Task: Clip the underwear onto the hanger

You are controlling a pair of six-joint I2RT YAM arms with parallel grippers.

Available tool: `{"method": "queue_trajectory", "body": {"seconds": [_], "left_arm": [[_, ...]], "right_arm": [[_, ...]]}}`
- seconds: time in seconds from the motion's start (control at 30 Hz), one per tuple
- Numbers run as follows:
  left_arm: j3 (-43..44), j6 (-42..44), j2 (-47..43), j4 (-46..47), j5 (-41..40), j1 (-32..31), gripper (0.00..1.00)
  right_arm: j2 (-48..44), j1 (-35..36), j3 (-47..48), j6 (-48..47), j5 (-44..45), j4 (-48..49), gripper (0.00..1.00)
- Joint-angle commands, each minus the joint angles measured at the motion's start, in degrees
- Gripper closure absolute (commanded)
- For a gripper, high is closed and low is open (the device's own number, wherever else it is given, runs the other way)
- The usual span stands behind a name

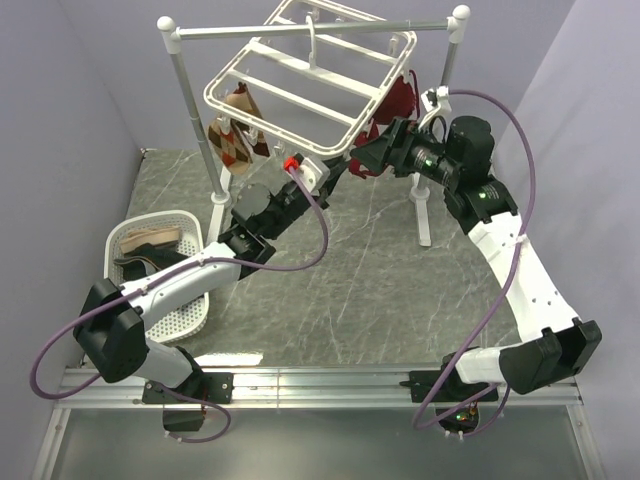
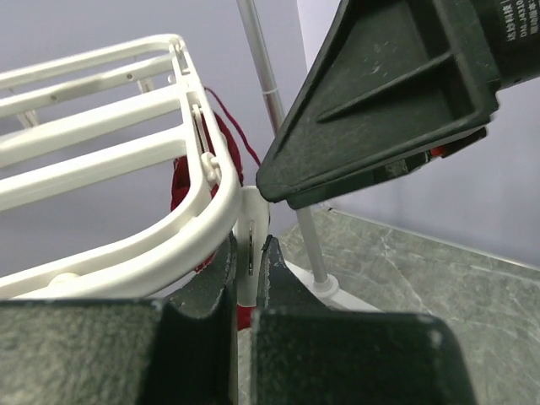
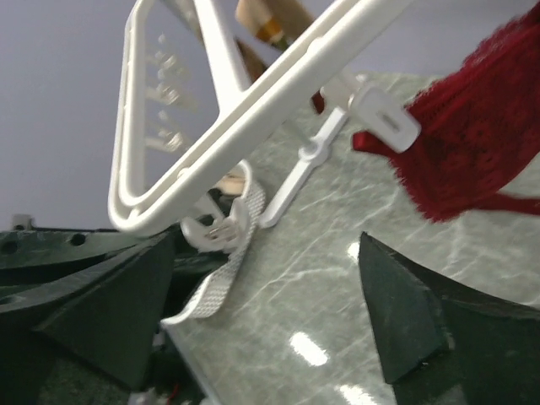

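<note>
My left claw (image 2: pixel 251 257) pinches a clip (image 2: pixel 253 211) on the hanger (image 2: pixel 126 253) just above it. My right claw (image 3: pixel 267 240) is spread wide. The dark red lace behind the clip may be the underwear. Next, I think, let the clip bite.

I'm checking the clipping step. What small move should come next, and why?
Probably ease the left gripper open. Its fingers squeeze a clip at the hanger corner, dark red lace hangs behind that clip, and the right gripper is wide open, holding nothing; letting go should let the clip bite.
</note>
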Motion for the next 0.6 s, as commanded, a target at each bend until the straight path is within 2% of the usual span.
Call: {"method": "queue_trajectory", "body": {"seconds": [0.0, 0.2, 0.3, 0.47, 0.57], "left_arm": [[-2.5, 1.4, -1.6, 8.2, 2.1, -0.4, 1.0], [-5.0, 2.9, -0.8, 13.6, 2.2, -0.3, 1.0], [-6.4, 3.1, -0.6, 16.7, 2.8, -0.4, 1.0], [-7.2, 2.3, -0.6, 19.4, 4.1, -0.3, 1.0], [-7.5, 2.7, -0.6, 19.7, 3.9, -0.3, 1.0]], "right_arm": [[-3.1, -0.8, -3.0, 3.8, -5.7, 5.2, 0.01], [-3.6, -0.8, -6.7, 7.4, -12.4, 14.2, 0.01], [-2.4, -0.8, -7.4, 7.3, -14.6, 17.0, 0.09], [-1.5, -0.8, -9.5, 8.0, -16.6, 24.2, 0.12], [0.2, -0.8, -8.6, 9.6, -17.3, 26.4, 0.18]]}}
